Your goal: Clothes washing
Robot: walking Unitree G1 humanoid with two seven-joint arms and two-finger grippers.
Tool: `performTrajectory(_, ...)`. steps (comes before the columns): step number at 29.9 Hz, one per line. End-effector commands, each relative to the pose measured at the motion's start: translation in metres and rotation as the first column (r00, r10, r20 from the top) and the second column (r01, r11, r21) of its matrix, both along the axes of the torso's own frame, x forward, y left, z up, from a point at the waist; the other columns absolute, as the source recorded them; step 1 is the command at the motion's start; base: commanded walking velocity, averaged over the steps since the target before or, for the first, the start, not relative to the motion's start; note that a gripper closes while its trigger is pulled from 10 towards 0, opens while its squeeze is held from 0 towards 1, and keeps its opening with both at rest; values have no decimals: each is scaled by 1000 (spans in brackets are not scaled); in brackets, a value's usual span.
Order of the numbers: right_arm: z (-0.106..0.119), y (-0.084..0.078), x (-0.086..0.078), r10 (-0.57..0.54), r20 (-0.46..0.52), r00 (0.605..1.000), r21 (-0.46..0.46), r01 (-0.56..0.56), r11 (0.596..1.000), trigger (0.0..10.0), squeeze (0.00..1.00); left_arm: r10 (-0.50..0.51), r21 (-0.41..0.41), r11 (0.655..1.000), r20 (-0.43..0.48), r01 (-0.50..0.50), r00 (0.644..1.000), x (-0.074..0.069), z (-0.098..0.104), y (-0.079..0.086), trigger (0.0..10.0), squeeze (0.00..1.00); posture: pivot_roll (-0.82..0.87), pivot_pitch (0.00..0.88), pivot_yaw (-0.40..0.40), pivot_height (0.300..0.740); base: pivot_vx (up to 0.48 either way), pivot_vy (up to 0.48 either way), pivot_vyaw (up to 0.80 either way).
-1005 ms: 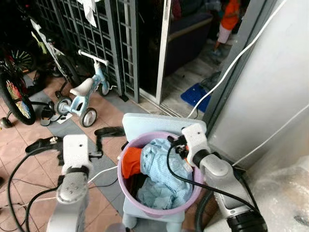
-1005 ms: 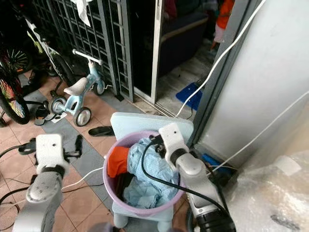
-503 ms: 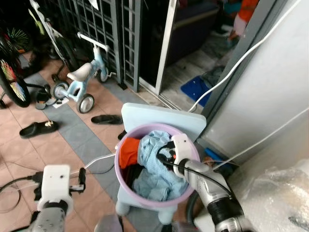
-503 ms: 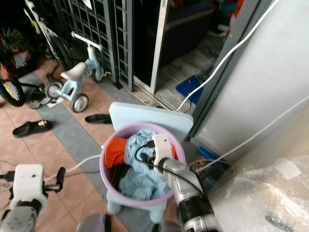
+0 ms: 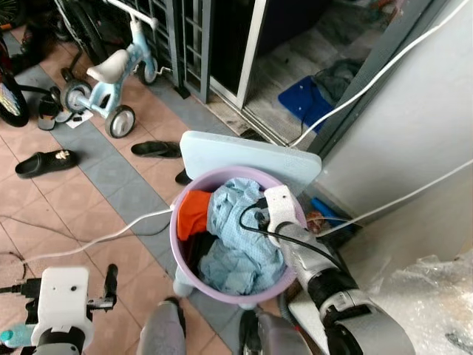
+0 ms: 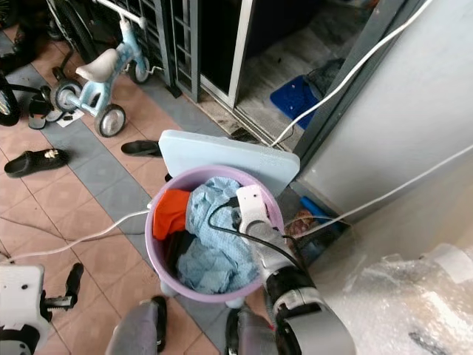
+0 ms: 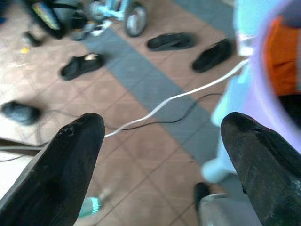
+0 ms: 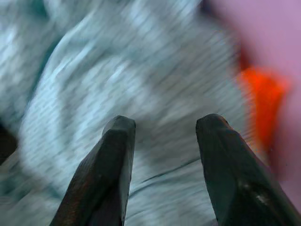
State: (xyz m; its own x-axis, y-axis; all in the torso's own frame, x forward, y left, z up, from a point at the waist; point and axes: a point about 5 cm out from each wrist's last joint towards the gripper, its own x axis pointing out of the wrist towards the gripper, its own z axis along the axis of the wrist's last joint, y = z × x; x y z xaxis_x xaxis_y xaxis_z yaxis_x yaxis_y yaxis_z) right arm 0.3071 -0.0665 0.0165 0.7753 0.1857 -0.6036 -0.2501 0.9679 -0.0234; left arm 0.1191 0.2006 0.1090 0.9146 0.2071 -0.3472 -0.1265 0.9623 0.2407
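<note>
Clothes in basin on stool

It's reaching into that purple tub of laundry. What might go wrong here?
The tub sits on a small pale stool, so a hard tug on the blue cloth might tip it. The right gripper is open just over that cloth, and its own black cable loops close by and could snag. A white cord crosses the tiles beside the robot's feet, a trip risk.

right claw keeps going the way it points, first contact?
Most likely the light blue cloth heaped in the purple tub. The right claw is open and aimed straight at that fabric; the wrist view is blurred, so the remaining gap is unclear.
</note>
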Motion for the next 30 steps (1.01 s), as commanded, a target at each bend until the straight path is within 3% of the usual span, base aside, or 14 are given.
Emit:
performTrajectory(1, -8, 2, -7, -2, -50, 999, 4, 2, 1000, 0, 0, 13, 3, 1000, -27, -13, 1000, -5, -1, -2, 10000, 0, 192, 320, -138, 740, 0, 0, 0)
performTrajectory(4, -14, 18, -15, 54, -87, 995, 32, -51, 998, 0, 0, 38, -7, 999, -22, -38, 999, -6, -1, -4, 10000, 0, 190, 320, -162, 740, 0, 0, 0)
performTrajectory(13, -15, 20, -17, 68, -91, 994, 35, -65, 997, 0, 0, 43, -10, 999, -22, -43, 999, -7, -1, -4, 10000, 0, 189, 319, -167, 740, 0, 0, 0)
performTrajectory(18, -25, 14, -23, 63, -121, 991, 19, -61, 998, 0, 0, 54, -34, 998, -10, -54, 999, -2, -4, -9, 10000, 0, 169, 308, -186, 740, 0, 0, 0)
performTrajectory(30, -22, 18, -21, 67, -104, 992, 33, -64, 997, 0, 0, 60, -47, 997, 1, -60, 998, 3, -5, -14, 10000, 0, 158, 310, -204, 740, 0, 0, 0)
